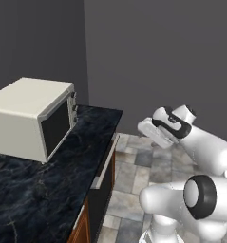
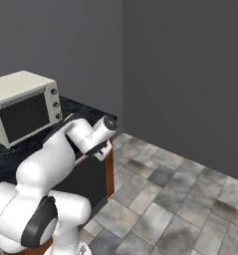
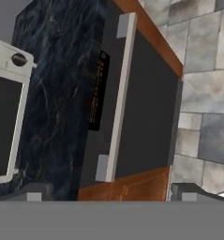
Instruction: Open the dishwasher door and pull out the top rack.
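Gripper: in the hand view the gripper shows 2 dark fingertips low at either side, set wide apart with nothing between them; it hangs above and off the door, apart from it.
Arm: in the left base view the white arm reaches over the tiled floor beside the counter; in the right base view its wrist is next to the counter corner.
Dishwasher door: the dishwasher door is a flat black panel set in the cabinet front under the counter's edge, shut flush; also seen edge-on in the left base view and partly behind the arm in the right base view.
Handle: a long grey bar handle runs along the door's upper edge, just under the counter.
Control strip: a thin dark strip with orange marks sits between handle and counter.
Counter: dark marbled counter.
Microwave: a beige microwave stands on the counter, door shut.
Cabinet fronts: brown wood borders the door on both sides.
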Robot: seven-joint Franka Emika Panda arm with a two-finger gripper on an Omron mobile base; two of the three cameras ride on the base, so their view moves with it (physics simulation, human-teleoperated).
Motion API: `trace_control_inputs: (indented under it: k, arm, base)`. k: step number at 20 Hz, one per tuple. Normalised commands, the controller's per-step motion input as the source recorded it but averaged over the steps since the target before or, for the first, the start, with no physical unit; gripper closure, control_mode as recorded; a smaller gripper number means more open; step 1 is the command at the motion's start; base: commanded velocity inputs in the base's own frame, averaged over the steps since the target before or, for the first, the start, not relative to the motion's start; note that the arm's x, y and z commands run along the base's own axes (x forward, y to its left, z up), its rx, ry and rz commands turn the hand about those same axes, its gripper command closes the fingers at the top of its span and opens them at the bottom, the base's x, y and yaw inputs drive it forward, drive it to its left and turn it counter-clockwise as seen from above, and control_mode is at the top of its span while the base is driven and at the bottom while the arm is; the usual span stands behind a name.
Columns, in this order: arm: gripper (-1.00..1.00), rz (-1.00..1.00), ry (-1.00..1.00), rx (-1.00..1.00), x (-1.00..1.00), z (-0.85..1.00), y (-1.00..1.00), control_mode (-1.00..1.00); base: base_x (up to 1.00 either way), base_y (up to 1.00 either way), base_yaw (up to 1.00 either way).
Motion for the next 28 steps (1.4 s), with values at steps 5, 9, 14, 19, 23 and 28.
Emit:
trace_control_inputs:
  k: [5,9,14,19,23,28]
  arm:
    - [-1.00,-0.01,0.00,0.15,0.23,-0.55,0.00,-1.00]
    - [-1.00,-0.01,0.00,0.16,0.19,-0.57,0.00,-1.00]
    - [-1.00,-0.01,0.00,0.18,0.12,-0.56,0.00,-1.00]
    - [-1.00,-0.01,0.00,0.18,0.21,-0.42,0.00,-1.00]
    - [-1.00,0.00,0.00,0.17,0.18,-0.34,0.01,-1.00]
    - [-1.00,0.00,0.00,0.14,0.16,-0.30,0.02,-1.00]
  base:
    - [0.00,0.00,0.00]
    - [0.00,0.00,0.00]
    - [0.00,0.00,0.00]
    - [0.00,0.00,0.00]
    - [0.00,0.00,0.00]
    - [0.00,0.00,0.00]
